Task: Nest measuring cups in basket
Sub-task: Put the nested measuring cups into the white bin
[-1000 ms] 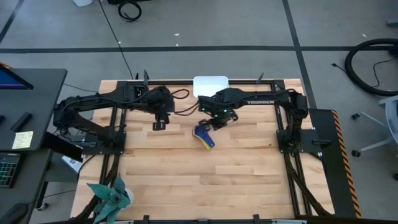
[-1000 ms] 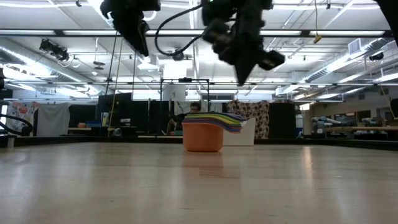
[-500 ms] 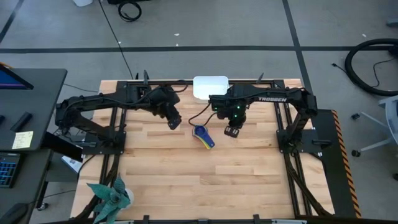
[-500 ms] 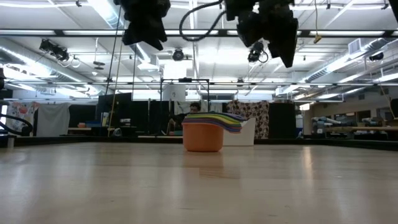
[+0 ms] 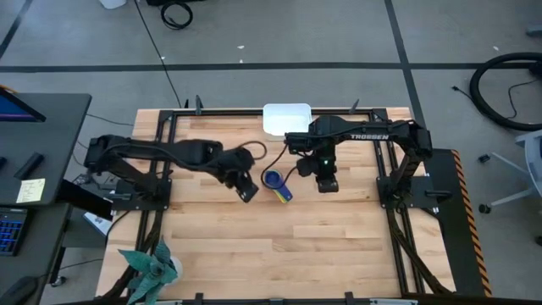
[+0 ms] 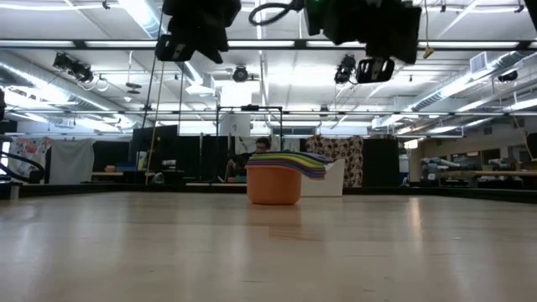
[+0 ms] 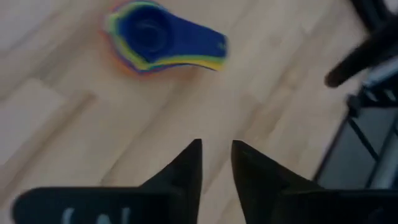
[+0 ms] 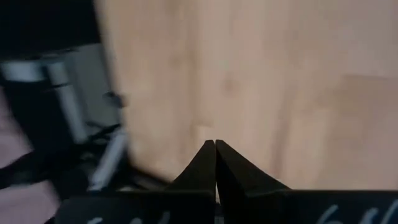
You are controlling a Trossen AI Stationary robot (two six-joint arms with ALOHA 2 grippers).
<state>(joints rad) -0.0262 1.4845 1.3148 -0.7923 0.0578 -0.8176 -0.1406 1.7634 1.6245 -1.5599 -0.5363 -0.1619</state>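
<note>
High view: left pincer (image 5: 246,191) high over the wooden worktop (image 5: 254,246), just beside the nested measuring cups (image 5: 276,184) on their left, not touching, holding nothing. Right pincer (image 5: 327,182) near the stack on its other side, likewise empty. Cups stacked one inside another near the worktop's middle, dark blue on top, yellow and other rims peeking out beneath, handles fanned toward the front right. White basket (image 5: 287,118) at the far edge of the worktop, well apart from the stack, nothing visible inside it. Teal spiky plant (image 5: 151,268) at the front left corner.

Low view: both arms high in the picture, only their dark bulk showing, fingers not readable. Stack standing upright on the worktop, orange bowl lowest, coloured handles layered at the rim and jutting to the right. Basket partly visible just behind the stack.

Left wrist view: two dark fingers (image 7: 186,169) parted by a narrow gap, nothing between them, bare wood below. Stack ahead of them and apart, blurred, dark blue bowl uppermost, handle pointing sideways.

Right wrist view: fingertips (image 8: 205,163) pressed together, gripping nothing, over bare wood; dark frame parts at one side.
</note>
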